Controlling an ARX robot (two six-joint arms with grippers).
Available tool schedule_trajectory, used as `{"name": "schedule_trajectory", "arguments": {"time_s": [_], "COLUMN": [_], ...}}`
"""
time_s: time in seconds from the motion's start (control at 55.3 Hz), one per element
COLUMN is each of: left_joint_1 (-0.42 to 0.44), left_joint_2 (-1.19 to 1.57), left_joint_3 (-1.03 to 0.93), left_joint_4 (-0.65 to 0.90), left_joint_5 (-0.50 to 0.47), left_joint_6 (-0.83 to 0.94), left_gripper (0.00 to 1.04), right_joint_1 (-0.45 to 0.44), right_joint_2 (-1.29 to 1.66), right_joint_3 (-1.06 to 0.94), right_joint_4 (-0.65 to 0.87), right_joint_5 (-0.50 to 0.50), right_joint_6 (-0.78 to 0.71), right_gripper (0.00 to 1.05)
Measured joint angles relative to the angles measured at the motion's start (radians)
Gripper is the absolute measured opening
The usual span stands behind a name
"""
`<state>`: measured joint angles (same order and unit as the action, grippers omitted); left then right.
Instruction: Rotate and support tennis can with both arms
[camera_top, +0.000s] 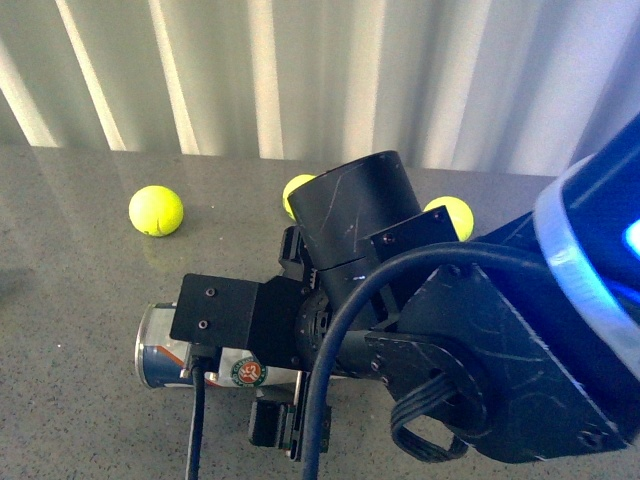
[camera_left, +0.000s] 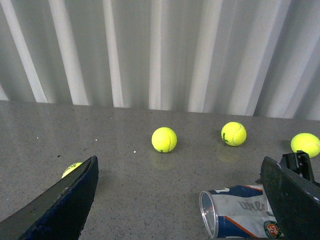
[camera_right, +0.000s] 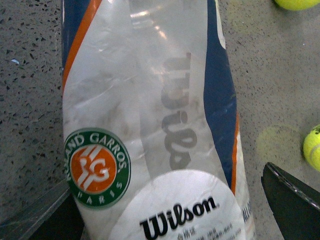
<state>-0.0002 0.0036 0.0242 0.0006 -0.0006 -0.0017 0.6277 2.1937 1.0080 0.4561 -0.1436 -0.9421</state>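
Observation:
The tennis can (camera_top: 165, 352) lies on its side on the grey table, its open clear mouth pointing left. My right arm reaches over it from the right. The right gripper (camera_top: 283, 340) is open and straddles the can's labelled middle. In the right wrist view the can (camera_right: 150, 115) fills the frame between the right gripper (camera_right: 170, 220) fingers (camera_right: 295, 205), which stand a little off its sides. In the left wrist view my left gripper (camera_left: 180, 210) is open, and the can (camera_left: 235, 217) lies close to one of its fingers (camera_left: 292, 200). The left arm does not show in the front view.
Yellow tennis balls lie loose behind the can: one at the left (camera_top: 156, 211), one partly behind the arm (camera_top: 295, 190), one to the right (camera_top: 452, 215). Another ball (camera_left: 71, 169) peeks from behind the left gripper's other finger. A white corrugated wall closes off the table's far edge.

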Motion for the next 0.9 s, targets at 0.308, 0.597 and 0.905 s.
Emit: {"name": "schedule_trajectory", "arguments": {"time_s": [0.308, 0.597, 0.905], "left_joint_1": [0.0, 0.0, 0.0], "left_joint_2": [0.0, 0.0, 0.0], "left_joint_3": [0.0, 0.0, 0.0], "left_joint_4": [0.0, 0.0, 0.0], "left_joint_5": [0.0, 0.0, 0.0], "left_joint_6": [0.0, 0.0, 0.0], "left_gripper": [0.98, 0.98, 0.98], "right_joint_1": [-0.064, -0.178, -0.441], "right_joint_2": [-0.15, -0.303, -0.466], "right_joint_3": [-0.154, -0.363, -0.762], "right_joint_4": [0.032, 0.242, 0.814], "right_joint_5": [0.012, 0.038, 0.233], "right_joint_6": [-0.005, 0.049, 0.194], "right_gripper": [0.97, 0.97, 0.97]}}
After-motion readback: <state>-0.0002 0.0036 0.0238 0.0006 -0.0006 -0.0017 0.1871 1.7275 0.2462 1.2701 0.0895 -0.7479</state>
